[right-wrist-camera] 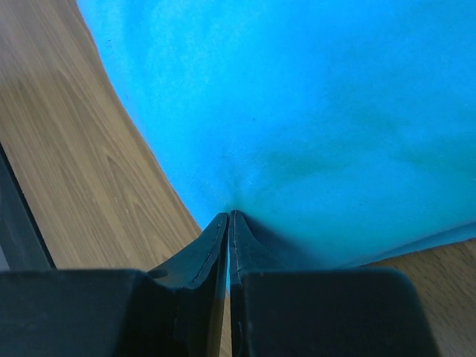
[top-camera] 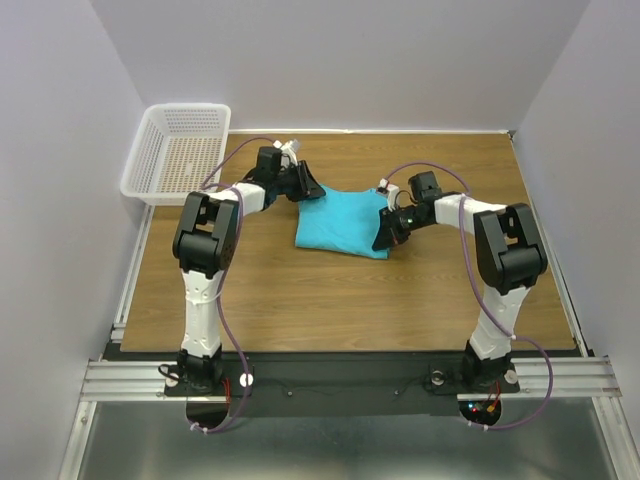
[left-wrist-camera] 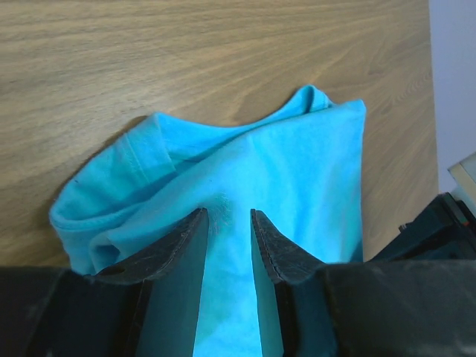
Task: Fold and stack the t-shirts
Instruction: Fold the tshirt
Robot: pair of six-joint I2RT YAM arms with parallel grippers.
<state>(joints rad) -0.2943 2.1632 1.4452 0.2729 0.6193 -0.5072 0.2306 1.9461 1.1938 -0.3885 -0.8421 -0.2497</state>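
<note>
Turquoise t-shirt (top-camera: 340, 222) lies rumpled mid-table on wooden tabletop (top-camera: 300, 300). Left gripper (left-wrist-camera: 227, 216) at shirt's far-left corner: jaws partly closed, apart over the cloth, nothing pinched between them. Right gripper (right-wrist-camera: 229, 216) at shirt's right edge, jaws clamped tight on cloth. White mesh basket (top-camera: 180, 150) at far-left corner, well apart.

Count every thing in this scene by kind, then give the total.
turquoise t-shirt: 1
white mesh basket: 1
robot arms: 2 (left arm, right arm)
wooden table: 1
Total: 5
</note>
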